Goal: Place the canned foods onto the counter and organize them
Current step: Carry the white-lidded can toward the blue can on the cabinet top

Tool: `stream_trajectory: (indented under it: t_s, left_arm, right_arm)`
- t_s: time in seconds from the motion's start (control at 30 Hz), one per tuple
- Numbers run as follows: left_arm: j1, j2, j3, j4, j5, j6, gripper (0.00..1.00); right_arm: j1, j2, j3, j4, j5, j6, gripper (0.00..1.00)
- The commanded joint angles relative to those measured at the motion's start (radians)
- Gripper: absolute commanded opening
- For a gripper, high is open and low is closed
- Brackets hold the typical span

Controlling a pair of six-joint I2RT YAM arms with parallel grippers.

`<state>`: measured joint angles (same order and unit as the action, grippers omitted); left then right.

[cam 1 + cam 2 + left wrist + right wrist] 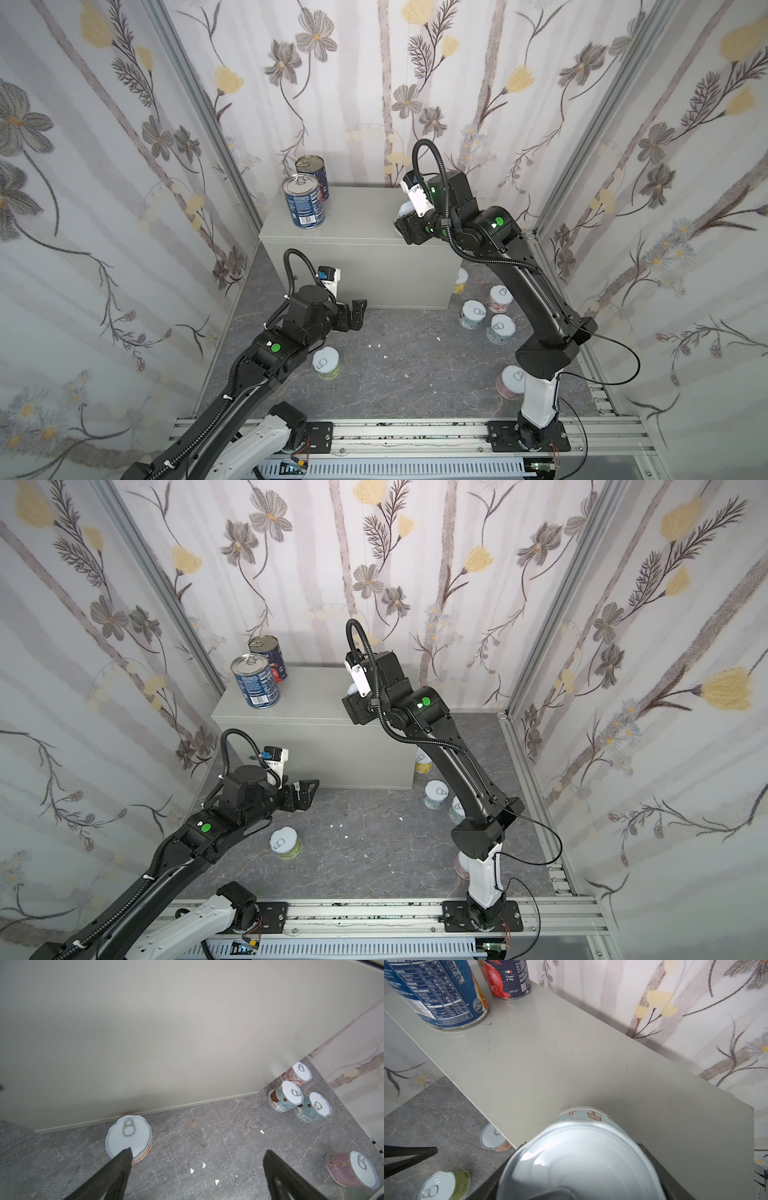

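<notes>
A short teal can [581, 1167] is being gripped between the jaws of the right gripper [582, 1147], both fingers being pressed against its sides and its pale metal end being turned toward the wrist camera. The can is being held over one end of the grey counter [550, 1064]; whether its base is touching the top cannot be determined. Ahead of these jaws, at the far end of the counter top, two tall blue cans [442, 995] are being observed standing upright, just beside one another. The left gripper [198, 1151] is being held wide open above the marbled floor [207, 1136], nothing being carried between its jaws. Directly below the tip of one finger, an orange can [128, 1138] is being noted upright, just beside the counter's front face. Ahead of the jaws and off to the side of the other finger, three short cans [288, 1095] are being recorded clustered at the counter's corner, with a pink can [351, 1169] nearer that finger. Behind the jaws, a green can [327, 363] is being seen standing on the floor in a top view.
</notes>
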<state>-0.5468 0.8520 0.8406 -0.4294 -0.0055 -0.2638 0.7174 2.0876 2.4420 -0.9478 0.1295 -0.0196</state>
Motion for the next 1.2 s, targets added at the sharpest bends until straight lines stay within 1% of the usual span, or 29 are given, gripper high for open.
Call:
stream_trajectory:
  t_s: [0.0,0.17,0.3,0.37,0.4,0.53,0.6,0.87,1.17]
  left_arm:
    - [0.0,0.007,0.006,0.015,0.004,0.01,1.0]
    - [0.001,0.012,0.009,0.015,0.006,0.011,1.0]
    - [0.001,0.015,0.012,0.016,0.011,0.011,1.0]
    - [0.001,0.016,0.014,0.016,0.012,0.01,1.0]
    - [0.001,0.015,0.014,0.015,0.011,0.011,1.0]
    - [0.001,0.01,0.01,0.015,0.009,0.009,1.0]
    - [0.001,0.009,0.005,0.015,0.01,0.005,1.0]
    - [0.002,-0.008,-0.012,0.016,0.008,0.003,1.0]
    - [-0.001,-0.025,-0.032,0.015,0.019,-0.017,1.0]
  right_arm:
    - [-0.004,0.02,0.006,0.052,-0.017,-0.012,0.81]
    - [-0.013,0.037,0.005,0.064,-0.028,-0.016,0.92]
    - [-0.016,0.045,0.006,0.082,-0.038,-0.017,0.96]
    - [-0.019,0.048,0.006,0.095,-0.043,-0.016,0.97]
    - [-0.021,0.05,0.006,0.103,-0.049,-0.014,0.96]
    - [-0.023,0.065,0.006,0.141,-0.091,0.006,0.86]
    - [-0.023,0.078,0.006,0.162,-0.107,0.017,0.83]
    - [-0.021,0.134,0.005,0.297,-0.169,0.062,0.73]
    - [-0.016,0.196,0.004,0.466,-0.213,0.084,0.72]
